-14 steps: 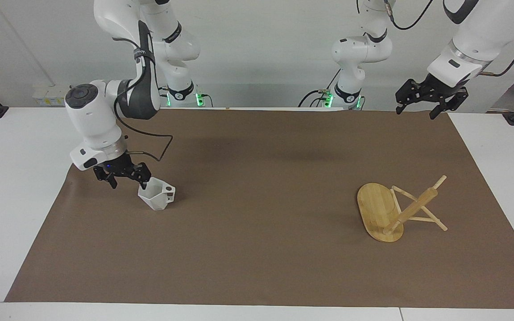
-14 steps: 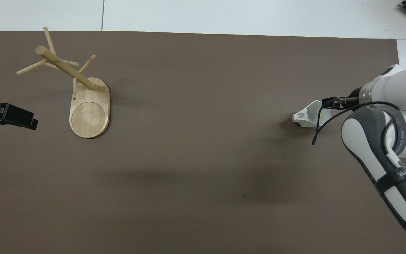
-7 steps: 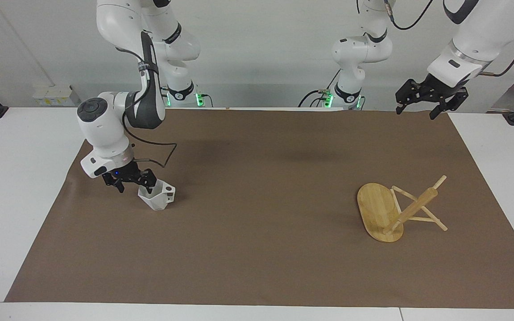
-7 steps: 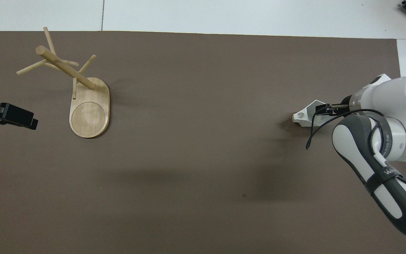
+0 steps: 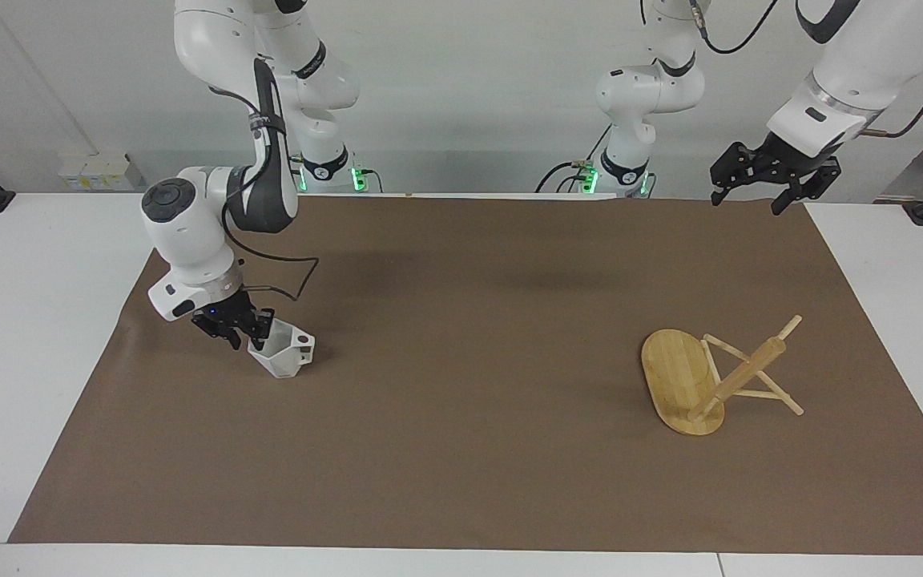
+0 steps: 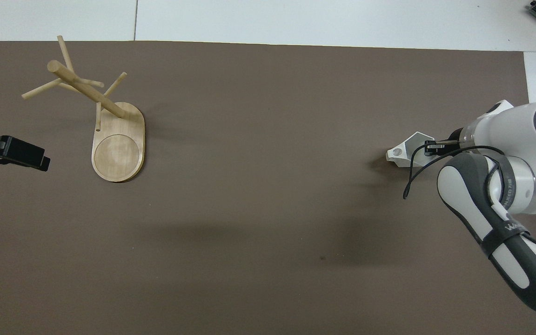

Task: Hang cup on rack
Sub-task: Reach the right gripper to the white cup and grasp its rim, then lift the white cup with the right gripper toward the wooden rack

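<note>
Looking from the table's far end toward the robots, we see a white wall w/ both arm bases against it, then a white table (image 5: 29,320) covered by a brown mat (image 5: 461,361); left gripper (image 5: 750,192) hangs high over the mat's edge at the left arm's end, fingers spread wide, holding nothing; that arm waits; right arm bends down from its base, wrist tilted, a black cable looping off it; right gripper (image 5: 245,332) sits low at the cup (image 5: 281,353) on the rim side away from the handle; fingers look narrowed about the rim, but we can't tell if the grip is firm; cup rests on the mat toward the right arm's end, handle w/ round hole pointing toward the table's middle; rack (image 5: 710,377) stands on the mat toward the left arm's end, well apart from the cup and a bit farther from the robots; its oval base is flat on the mat, w/ the post and thin pegs at its farther end.
</note>
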You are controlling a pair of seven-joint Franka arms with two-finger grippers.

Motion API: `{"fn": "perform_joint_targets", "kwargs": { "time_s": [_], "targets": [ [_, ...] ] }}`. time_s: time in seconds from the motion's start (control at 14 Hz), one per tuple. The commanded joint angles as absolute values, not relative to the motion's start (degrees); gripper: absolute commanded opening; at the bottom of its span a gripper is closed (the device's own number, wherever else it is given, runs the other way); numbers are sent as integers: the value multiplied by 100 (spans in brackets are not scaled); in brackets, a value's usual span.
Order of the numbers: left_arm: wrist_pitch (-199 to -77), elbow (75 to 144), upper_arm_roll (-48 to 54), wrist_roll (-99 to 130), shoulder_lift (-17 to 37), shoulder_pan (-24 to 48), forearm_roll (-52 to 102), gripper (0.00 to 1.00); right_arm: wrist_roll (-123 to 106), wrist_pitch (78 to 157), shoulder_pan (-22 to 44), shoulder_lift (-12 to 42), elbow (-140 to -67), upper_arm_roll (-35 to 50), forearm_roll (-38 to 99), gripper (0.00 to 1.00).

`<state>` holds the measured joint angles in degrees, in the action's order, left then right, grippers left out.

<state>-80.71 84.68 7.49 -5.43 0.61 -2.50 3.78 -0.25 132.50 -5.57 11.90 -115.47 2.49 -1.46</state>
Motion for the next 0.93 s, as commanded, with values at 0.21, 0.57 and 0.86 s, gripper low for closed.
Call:
{"fn": "perform_joint_targets", "kwargs": {
  "time_s": [0.21,0.57,0.86],
  "targets": [
    [-8086,8613,791,-598,-79,-316,325,100,9,12886,-580,1169,-11365,290,-62,0],
    [-8086,8613,791,-598,-79,-316,325,100,-201,10571,-589,1178,-9708,308,701,0],
    [-8086,8613,791,-589,-79,-316,325,100,-439,9239,-694,994,-8650,325,2106,0]
  ]
}}
